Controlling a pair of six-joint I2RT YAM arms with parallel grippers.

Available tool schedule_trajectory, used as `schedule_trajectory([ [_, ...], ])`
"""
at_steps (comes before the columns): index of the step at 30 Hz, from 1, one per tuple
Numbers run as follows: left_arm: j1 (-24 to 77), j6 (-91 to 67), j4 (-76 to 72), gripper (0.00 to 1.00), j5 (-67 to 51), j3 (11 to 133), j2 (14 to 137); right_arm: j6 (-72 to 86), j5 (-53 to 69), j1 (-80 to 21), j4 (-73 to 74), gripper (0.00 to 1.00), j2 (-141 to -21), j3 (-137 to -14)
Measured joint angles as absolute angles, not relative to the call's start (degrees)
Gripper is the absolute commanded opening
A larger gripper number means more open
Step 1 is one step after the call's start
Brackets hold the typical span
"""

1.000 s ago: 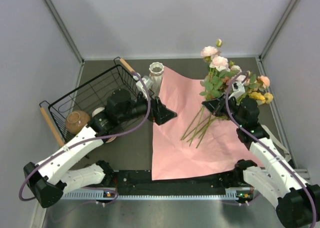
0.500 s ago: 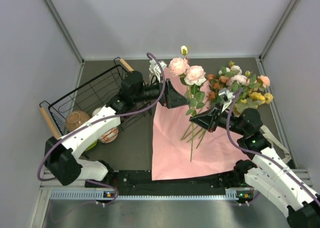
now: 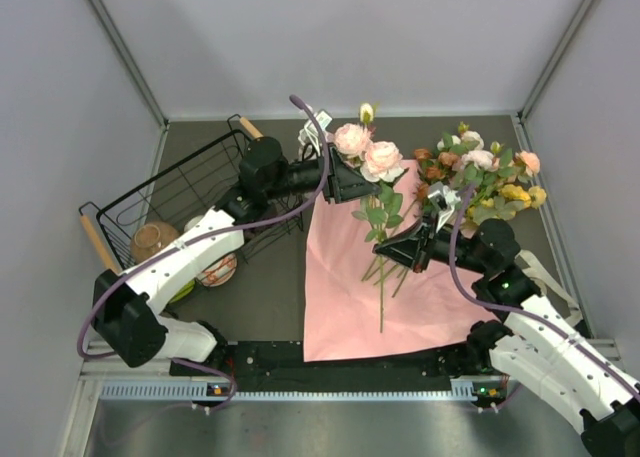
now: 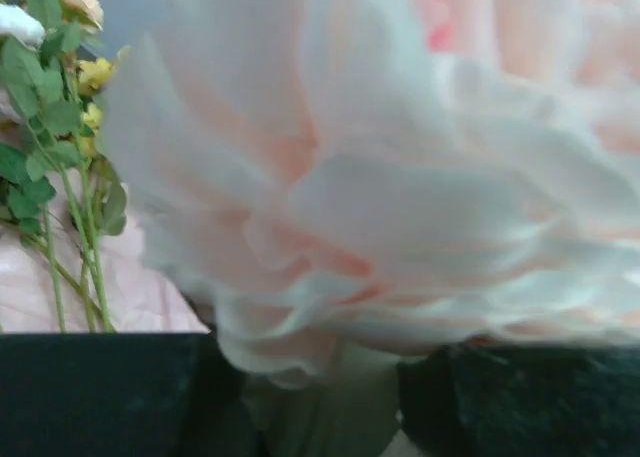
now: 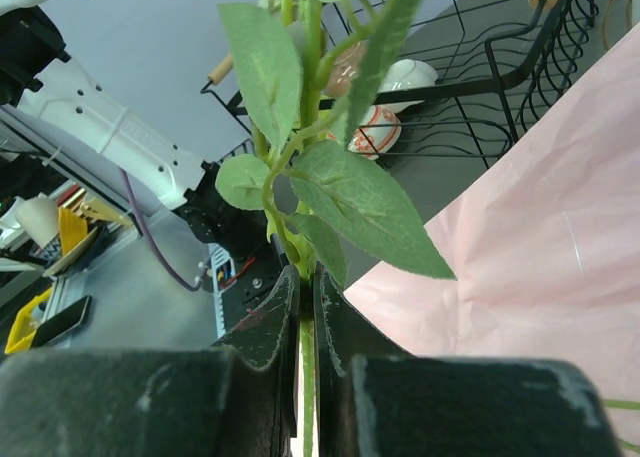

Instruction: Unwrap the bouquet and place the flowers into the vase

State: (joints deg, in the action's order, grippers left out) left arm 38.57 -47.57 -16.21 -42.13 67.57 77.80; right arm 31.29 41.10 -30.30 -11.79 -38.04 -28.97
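The salmon-pink paper [image 3: 400, 297] lies unfolded flat on the table. My right gripper [image 3: 398, 251] is shut on the green stem [image 5: 306, 397] of one flower [image 3: 366, 149] with two pink blossoms, and it holds that flower upright over the paper. My left gripper [image 3: 347, 183] reaches in from the left just under the blossoms. In the left wrist view a blurred pink blossom [image 4: 400, 177] fills the frame, and the green base sits pinched between the dark fingers [image 4: 100, 397]. The other flowers [image 3: 482, 172] lie at the paper's right. The vase is hidden behind my left wrist.
A black wire basket [image 3: 170, 192] with wooden handles stands at the left, with a round brown pot [image 3: 155, 242] inside it. A red-patterned bowl [image 3: 218, 270] sits beside the basket. Grey walls close in the table on three sides.
My left arm swung from beside the basket over to the raised flower, and its jaws narrowed round the stem top. My right gripper carried the flower left, away from the bunch.
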Motion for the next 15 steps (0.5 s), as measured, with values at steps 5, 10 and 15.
schedule_trajectory([
  [5, 38.57, -43.11, -12.60, 0.00, -38.79, 69.43, 77.65, 30.63, 39.03, -30.48, -8.78, 0.83, -38.02, -30.87],
  [10, 38.54, -32.80, -2.94, 0.00, -30.28, 76.07, 76.07, 29.63, 23.31, -30.76, 2.72, 0.99, -37.98, -36.18],
  [15, 37.95, -19.59, 4.32, 0.00, -18.31, 88.40, 73.56, 28.84, 4.32, -30.70, 14.59, 0.99, -37.08, -39.94],
])
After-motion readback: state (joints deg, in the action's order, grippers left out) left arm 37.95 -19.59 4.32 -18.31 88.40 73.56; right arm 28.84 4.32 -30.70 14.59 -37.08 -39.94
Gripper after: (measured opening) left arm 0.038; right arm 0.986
